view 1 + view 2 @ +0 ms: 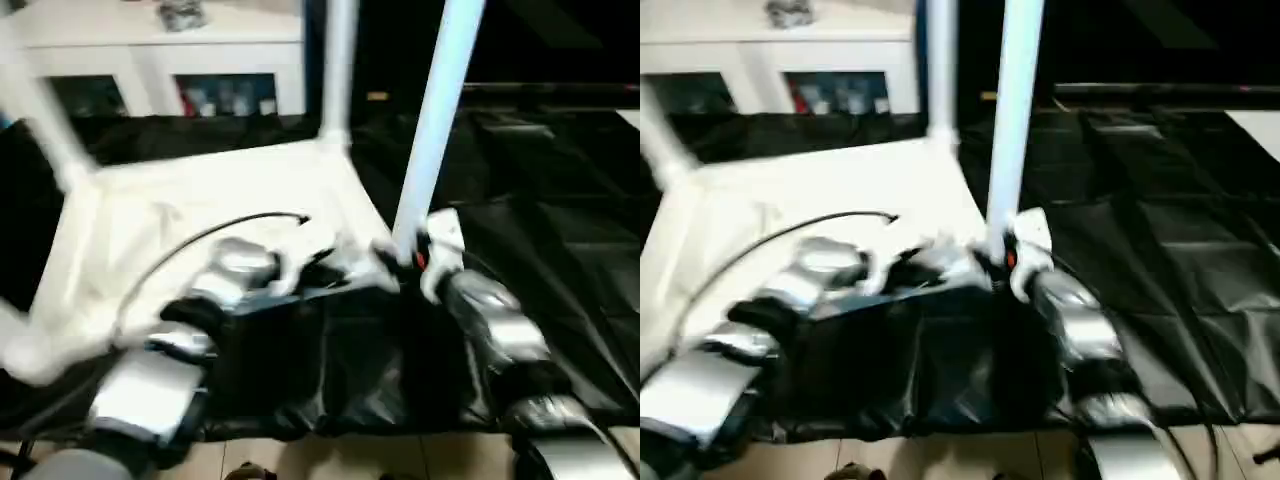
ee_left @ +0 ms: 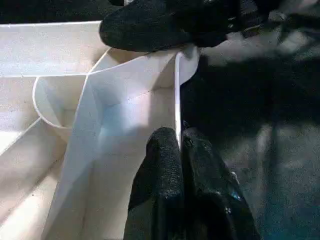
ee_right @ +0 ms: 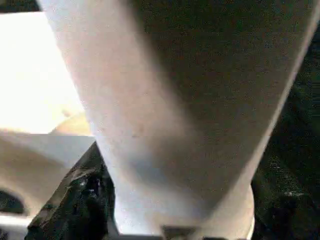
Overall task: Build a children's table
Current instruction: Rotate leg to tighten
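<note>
Left eye view: right claw pinches a leg at the tabletop corner, left claw pressed together on its rim, cabinet at 11 o'clock.

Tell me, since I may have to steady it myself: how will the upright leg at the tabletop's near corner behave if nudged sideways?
The leg looks like a stiff, hollow tube, so probably light and unbending. It stands tall and leans slightly away from the tabletop, so it may tip unless fully seated. Its smooth surface could slip within the right end effector.
</note>
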You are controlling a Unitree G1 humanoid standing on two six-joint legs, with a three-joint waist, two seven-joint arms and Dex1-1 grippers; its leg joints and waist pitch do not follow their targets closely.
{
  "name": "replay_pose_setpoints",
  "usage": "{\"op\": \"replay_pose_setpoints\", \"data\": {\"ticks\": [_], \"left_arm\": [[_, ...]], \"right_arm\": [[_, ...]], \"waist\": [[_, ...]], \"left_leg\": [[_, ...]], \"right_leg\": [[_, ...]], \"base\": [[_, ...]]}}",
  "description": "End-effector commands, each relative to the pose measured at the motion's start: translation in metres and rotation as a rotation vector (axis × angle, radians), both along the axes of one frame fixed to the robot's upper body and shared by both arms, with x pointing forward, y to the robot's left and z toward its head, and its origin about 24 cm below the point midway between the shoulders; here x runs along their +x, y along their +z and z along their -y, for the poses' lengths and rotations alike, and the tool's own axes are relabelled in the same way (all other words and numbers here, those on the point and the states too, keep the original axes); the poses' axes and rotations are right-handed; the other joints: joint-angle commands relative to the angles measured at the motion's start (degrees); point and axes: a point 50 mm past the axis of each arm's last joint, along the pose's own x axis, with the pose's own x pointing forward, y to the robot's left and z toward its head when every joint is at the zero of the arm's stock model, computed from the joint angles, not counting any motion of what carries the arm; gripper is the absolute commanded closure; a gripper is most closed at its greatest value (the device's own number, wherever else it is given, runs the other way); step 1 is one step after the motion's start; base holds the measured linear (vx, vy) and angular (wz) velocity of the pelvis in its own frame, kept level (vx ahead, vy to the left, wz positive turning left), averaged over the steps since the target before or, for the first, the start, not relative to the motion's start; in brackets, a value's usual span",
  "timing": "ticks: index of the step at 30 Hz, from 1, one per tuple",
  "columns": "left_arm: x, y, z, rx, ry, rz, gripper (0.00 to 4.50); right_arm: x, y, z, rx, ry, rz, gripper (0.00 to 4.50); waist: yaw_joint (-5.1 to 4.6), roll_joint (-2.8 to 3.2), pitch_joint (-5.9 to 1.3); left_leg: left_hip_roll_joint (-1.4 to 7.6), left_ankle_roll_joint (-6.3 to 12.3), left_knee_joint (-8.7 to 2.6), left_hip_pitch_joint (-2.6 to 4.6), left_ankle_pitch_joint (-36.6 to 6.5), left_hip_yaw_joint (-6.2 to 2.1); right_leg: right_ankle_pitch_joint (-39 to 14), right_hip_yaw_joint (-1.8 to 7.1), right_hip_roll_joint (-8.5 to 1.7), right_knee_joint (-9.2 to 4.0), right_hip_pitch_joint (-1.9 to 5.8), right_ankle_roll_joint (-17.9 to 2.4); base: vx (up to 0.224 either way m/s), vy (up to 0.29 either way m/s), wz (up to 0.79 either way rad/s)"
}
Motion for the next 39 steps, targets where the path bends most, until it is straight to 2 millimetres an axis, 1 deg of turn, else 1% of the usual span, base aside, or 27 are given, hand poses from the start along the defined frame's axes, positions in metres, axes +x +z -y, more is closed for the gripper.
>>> {"op": "replay_pose_setpoints", "data": {"ticks": [1, 3, 4, 5, 7, 8, 10, 11, 12, 13, 14, 15, 16, 17, 19, 21, 22, 23, 24, 25, 28, 29, 30, 32, 33, 37, 39], "left_arm": [[-0.002, 0.012, 0.034, -0.046, -0.066, 0.060, 4.50], [-0.003, 0.011, 0.034, -0.044, -0.073, 0.059, 4.50], [-0.004, 0.010, 0.033, -0.043, -0.077, 0.063, 4.50], [-0.004, 0.010, 0.032, -0.044, -0.087, 0.065, 4.50], [-0.004, 0.011, 0.029, -0.045, -0.106, 0.079, 4.50], [-0.005, 0.011, 0.027, -0.049, -0.120, 0.080, 4.50], [-0.006, 0.011, 0.022, -0.044, -0.145, 0.084, 4.50], [-0.007, 0.011, 0.018, -0.040, -0.181, 0.083, 4.50], [-0.007, 0.012, 0.017, -0.039, -0.189, 0.083, 4.50], [-0.008, 0.012, 0.014, -0.037, -0.211, 0.076, 4.50], [-0.008, 0.012, 0.013, -0.037, -0.212, 0.075, 4.50], [-0.010, 0.013, 0.008, -0.043, -0.253, 0.062, 4.50], [-0.011, 0.013, 0.005, -0.046, -0.273, 0.058, 4.50], [-0.011, 0.014, 0.002, -0.047, -0.293, 0.049, 4.50], [-0.012, 0.015, -0.004, -0.040, -0.325, 0.034, 4.50], [-0.013, 0.015, -0.009, -0.026, -0.347, 0.026, 4.50], [-0.013, 0.015, -0.012, -0.019, -0.354, 0.023, 4.50], [-0.013, 0.015, -0.014, -0.015, -0.360, 0.023, 4.50], [-0.014, 0.015, -0.019, 0.000, -0.380, 0.018, 4.50], [-0.014, 0.016, -0.022, 0.005, -0.391, 0.015, 4.50], [-0.015, 0.016, -0.027, 0.023, -0.417, 0.008, 4.50], [-0.015, 0.016, -0.028, 0.027, -0.420, 0.007, 4.50], [-0.015, 0.016, -0.029, 0.030, -0.422, 0.006, 4.50], [-0.015, 0.016, -0.030, 0.032, -0.426, 0.003, 4.50], [-0.015, 0.016, -0.030, 0.032, -0.426, 0.003, 4.50], [-0.017, 0.014, -0.031, 0.030, -0.432, -0.006, 4.50], [-0.017, 0.012, -0.030, 0.016, -0.417, -0.014, 4.50]], "right_arm": [[-0.007, -0.014, -0.038, -0.028, 0.108, -0.043, 1.07], [-0.006, -0.013, -0.037, -0.009, 0.103, -0.039, 0.98], [-0.006, -0.012, -0.037, -0.003, 0.114, -0.034, 0.98], [-0.005, -0.011, -0.036, -0.002, 0.123, -0.028, 0.86], [-0.006, -0.009, -0.033, -0.008, 0.167, -0.009, 0.63], [-0.006, -0.007, -0.031, -0.017, 0.189, 0.001, 0.63], [-0.008, -0.005, -0.026, -0.024, 0.272, 0.017, 0.63], [-0.012, -0.004, -0.020, -0.028, 0.368, 0.018, 0.63], [-0.013, -0.003, -0.018, -0.029, 0.389, 0.017, 0.63], [-0.017, -0.002, -0.014, -0.029, 0.468, 0.011, 0.63], [-0.017, -0.002, -0.014, -0.030, 0.471, 0.011, 0.63], [-0.024, 0.001, -0.009, -0.033, 0.591, 0.000, 0.63], [-0.028, 0.002, -0.007, -0.032, 0.653, -0.009, 0.63], [-0.032, 0.003, -0.004, -0.034, 0.713, -0.023, 0.63], [-0.039, 0.005, 0.001, -0.034, 0.805, -0.058, 0.63], [-0.043, 0.006, 0.004, -0.042, 0.868, -0.080, 0.63], [-0.044, 0.006, 0.005, -0.048, 0.890, -0.086, 0.63], [-0.045, 0.006, 0.006, -0.050, 0.903, -0.090, 0.77], [-0.047, 0.007, 0.007, -0.054, 0.946, -0.105, 0.87], [-0.048, 0.008, 0.008, -0.053, 0.965, -0.113, 0.87], [-0.050, 0.009, 0.009, -0.057, 0.999, -0.129, 1.17], [-0.050, 0.010, 0.008, -0.059, 1.003, -0.130, 1.17], [-0.050, 0.010, 0.007, -0.060, 1.007, -0.131, 1.29], [-0.050, 0.010, 0.005, -0.056, 1.010, -0.130, 1.36], [-0.050, 0.010, 0.004, -0.055, 1.011, -0.129, 1.57], [-0.054, 0.008, 0.000, -0.014, 1.020, -0.138, 1.66], [-0.056, 0.005, -0.003, 0.004, 0.982, -0.133, 1.71]], "waist": [[-0.25, -0.53, -4.17], [-0.14, -0.59, -4.25], [-0.05, -0.49, -4.31], [-0.06, -0.80, -4.28], [0.01, -0.58, -4.34], [0.06, -0.64, -4.41], [0.18, -0.59, -4.45], [0.23, -0.56, -4.51], [0.33, -0.67, -4.56], [0.53, -0.64, -4.62], [0.64, -0.75, -4.68], [0.64, -0.47, -4.69], [0.80, -0.68, -4.76], [0.86, -0.61, -4.72], [1.13, -0.67, -4.64], [1.18, -0.53, -4.43], [1.24, -0.84, -4.39], [1.40, -0.66, -4.32], [1.39, -0.81, -4.30], [1.53, -0.80, -4.39], [1.80, -0.73, -4.37], [1.80, -0.70, -4.33], [1.81, -0.90, -4.37], [1.83, -0.79, -4.40], [1.82, -0.88, -4.42], [1.89, -0.83, -4.43], [1.92, -0.88, -4.48]], "left_leg": [[1.14, 1.59, -3.79, 0.92, -16.4, -1.00], [1.10, 2.26, -3.67, 0.89, -15.4, -0.84], [1.11, 2.82, -3.65, 0.76, -14.9, -0.85], [1.14, 3.21, -3.67, 0.70, -14.7, -0.81], [1.23, 3.51, -3.66, 0.70, -14.4, -0.82], [1.24, 3.69, -3.59, 0.68, -14.4, -0.79], [1.30, 4.11, -3.52, 0.55, -13.9, -0.74], [1.34, 4.42, -3.44, 0.50, -13.3, -0.69], [1.26, 4.81, -3.37, 0.48, -13.3, -0.65], [1.37, 5.57, -3.19, 0.35, -12.5, -0.56], [1.44, 6.33, -3.12, 0.22, -11.5, -0.59], [1.47, 6.53, -3.09, 0.26, -11.3, -0.60], [1.39, 7.10, -2.96, 0.30, -11.3, -0.56], [1.50, 7.52, -2.98, 0.28, -11.0, -0.57], [1.54, 7.55, -3.03, 0.40, -11.8, -0.57], [1.71, 6.67, -3.23, 0.52, -13.2, -0.64], [1.68, 5.90, -3.28, 0.69, -14.4, -0.61], [1.77, 5.29, -3.40, 0.84, -14.9, -0.67], [1.77, 5.12, -3.43, 0.77, -15.1, -0.68], [1.76, 4.98, -3.43, 0.77, -14.9, -0.72], [1.83, 4.58, -3.43, 0.99, -14.9, -0.66], [1.86, 4.43, -3.53, 0.82, -14.6, -0.75], [1.84, 4.36, -3.53, 0.75, -14.4, -0.75], [1.83, 4.16, -3.47, 0.81, -14.2, -0.72], [1.75, 4.18, -3.43, 0.68, -13.9, -0.73], [1.73, 4.43, -3.40, 0.69, -13.3, -0.74], [1.77, 4.40, -3.38, 0.69, -13.0, -0.73]], "right_leg": [[-19.9, 2.35, -3.48, -4.58, 2.41, -10.6], [-18.2, 2.41, -3.37, -4.40, 2.50, -11.1], [-17.3, 2.39, -3.41, -4.28, 2.68, -11.3], [-17.1, 2.35, -3.35, -4.28, 2.72, -11.3], [-16.6, 2.34, -3.31, -4.13, 2.72, -11.4], [-16.1, 2.31, -3.30, -4.07, 2.78, -11.6], [-14.7, 2.31, -3.26, -3.86, 2.88, -12.0], [-13.5, 2.32, -3.20, -3.67, 2.90, -12.4], [-13.0, 2.23, -3.15, -3.67, 3.09, -12.6], [-11.2, 2.30, -3.23, -3.44, 3.12, -13.1], [-9.4, 2.30, -3.24, -3.18, 3.26, -13.6], [-9.0, 2.30, -3.26, -3.08, 3.14, -14.0], [-8.6, 2.21, -3.19, -3.14, 3.33, -14.2], [-8.2, 2.26, -3.19, -3.06, 3.24, -14.5], [-9.5, 2.20, -3.18, -3.20, 3.21, -14.5], [-12.2, 2.19, -3.27, -3.48, 2.98, -14.3], [-14.4, 2.20, -3.26, -3.75, 2.94, -13.7], [-15.8, 2.29, -3.34, -3.80, 2.78, -13.5], [-16.3, 2.29, -3.37, -3.85, 2.81, -13.3], [-16.5, 2.33, -3.41, -3.81, 2.86, -13.1], [-16.6, 2.44, -3.45, -3.86, 2.62, -13.1], [-16.4, 2.41, -3.46, -3.77, 2.71, -13.1], [-16.4, 2.38, -3.49, -3.74, 2.78, -13.0], [-16.4, 2.41, -3.53, -3.72, 2.67, -13.0], [-16.2, 2.40, -3.53, -3.66, 2.79, -12.9], [-16.2, 2.41, -3.49, -3.69, 2.76, -12.6], [-15.7, 2.43, -3.49, -3.60, 2.76, -12.6]], "base": [[0.000, 0.000, 0.00], [0.000, 0.000, 0.00], [0.000, 0.000, 0.00], [0.000, 0.000, 0.00], [0.000, 0.000, 0.00], [0.000, 0.000, 0.00], [0.000, 0.000, 0.00], [0.000, 0.000, 0.00], [0.000, 0.000, 0.00], [0.000, 0.000, 0.00], [0.000, 0.000, 0.00], [0.000, 0.000, 0.00], [0.000, 0.000, 0.00], [0.000, 0.000, 0.00], [0.000, 0.000, 0.00], [0.000, 0.000, 0.00], [0.000, 0.000, 0.00], [0.000, 0.000, 0.00], [0.000, 0.000, 0.00], [0.000, 0.000, 0.00], [0.000, 0.000, 0.00], [0.000, 0.000, 0.00], [0.000, 0.000, 0.00], [0.000, 0.000, 0.00], [0.000, 0.000, 0.00], [0.000, 0.000, 0.00], [0.000, 0.000, 0.00]]}}
